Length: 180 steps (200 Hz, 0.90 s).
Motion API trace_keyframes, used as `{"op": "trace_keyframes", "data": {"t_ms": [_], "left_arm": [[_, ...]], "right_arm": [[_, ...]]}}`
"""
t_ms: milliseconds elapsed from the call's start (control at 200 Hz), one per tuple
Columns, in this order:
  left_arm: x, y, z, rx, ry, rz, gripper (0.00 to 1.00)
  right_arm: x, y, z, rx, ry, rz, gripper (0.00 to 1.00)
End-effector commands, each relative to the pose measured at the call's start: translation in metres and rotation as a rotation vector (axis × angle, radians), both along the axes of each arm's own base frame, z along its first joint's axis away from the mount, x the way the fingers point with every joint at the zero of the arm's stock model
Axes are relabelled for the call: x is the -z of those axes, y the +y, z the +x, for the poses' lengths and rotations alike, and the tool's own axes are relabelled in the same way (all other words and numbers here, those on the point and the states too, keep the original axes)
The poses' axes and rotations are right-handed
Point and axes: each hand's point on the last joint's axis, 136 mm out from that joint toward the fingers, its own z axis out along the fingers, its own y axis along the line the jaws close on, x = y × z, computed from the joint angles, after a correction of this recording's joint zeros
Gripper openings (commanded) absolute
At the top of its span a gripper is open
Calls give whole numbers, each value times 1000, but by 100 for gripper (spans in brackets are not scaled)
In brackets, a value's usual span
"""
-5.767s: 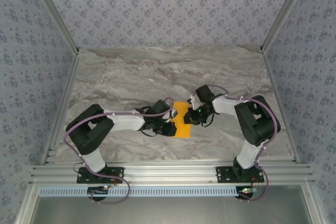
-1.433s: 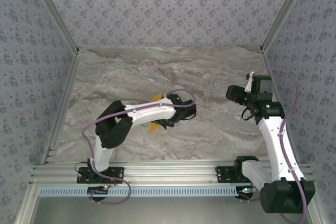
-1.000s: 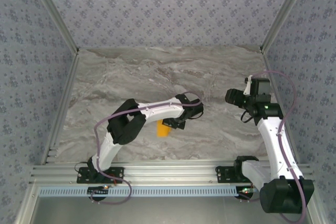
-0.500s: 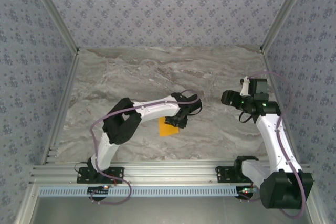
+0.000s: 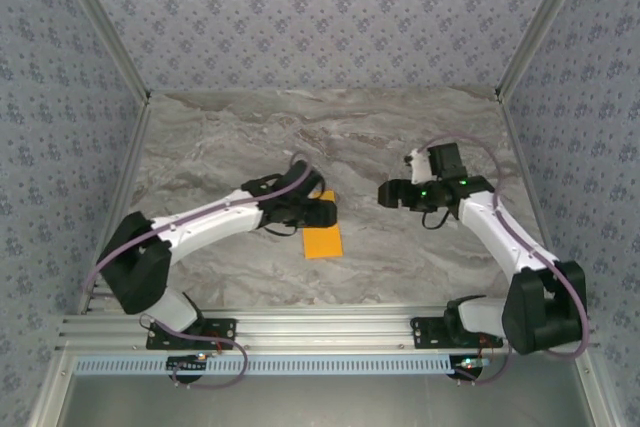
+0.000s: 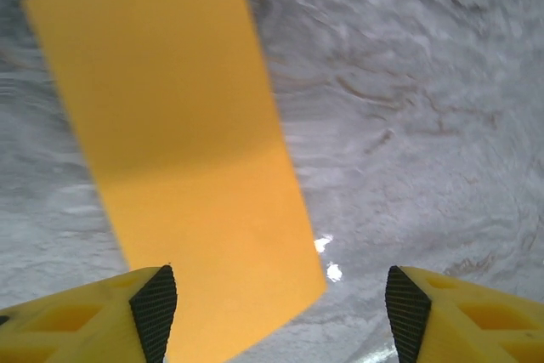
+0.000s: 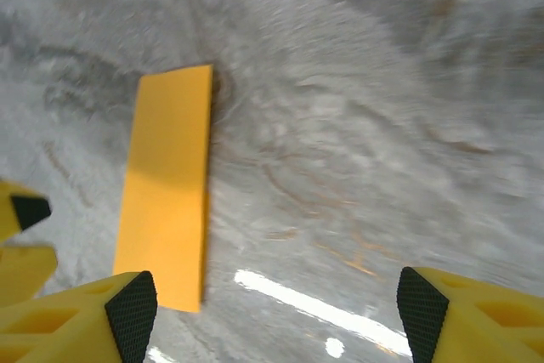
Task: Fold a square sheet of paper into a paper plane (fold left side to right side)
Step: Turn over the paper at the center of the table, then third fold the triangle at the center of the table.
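Sheet: the square sheet of paper (image 5: 322, 238) is lying flat on the grey marble surface (image 5: 220, 137), showing as a narrow bright-orange rectangle. It is sitting near the middle, between the two arms.
Left claw: the left claw (image 5: 325, 212) is hanging over the sheet's far half in the top view. Its fingers (image 6: 153, 299) are standing spread and are pinching nothing.
Left wrist view: the paper is stretching away from the left finger, with its near corner reaching into the gap between the two tips. Whether a tip is touching the paper, I cannot tell.
Right claw: the right claw (image 5: 385, 193) is hovering to the right of the sheet, apart from it, and is pointing toward the left claw. Its fingers (image 7: 132, 303) are standing wide apart and are gripping nothing.
Right wrist view: the sheet is running lengthwise on the left, and yellow tips of the left claw are peeking in at the left edge.
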Motion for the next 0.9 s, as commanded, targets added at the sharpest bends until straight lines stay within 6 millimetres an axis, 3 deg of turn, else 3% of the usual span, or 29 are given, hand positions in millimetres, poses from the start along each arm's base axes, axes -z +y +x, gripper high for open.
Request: {"op": "trace_keyframes", "data": {"t_ms": [0,125,245,600,894], "left_arm": [[5,5,3,-62,52,-173,70],[16,14,8,-109,91,-269,70],[29,16,10,-130,124,-309,70],[56,10,14,-137,193,-327,66],[65,11,13,-143,215,-305,65]], "right_arm": [[3,39,2,-75,13,81,79],[13,68,0,-141,30,89,76],[18,78,-4,-173,21,61,76],[23,79,-14,-194,29,34,76],[23,77,-19,-214,22,26,76]]}}
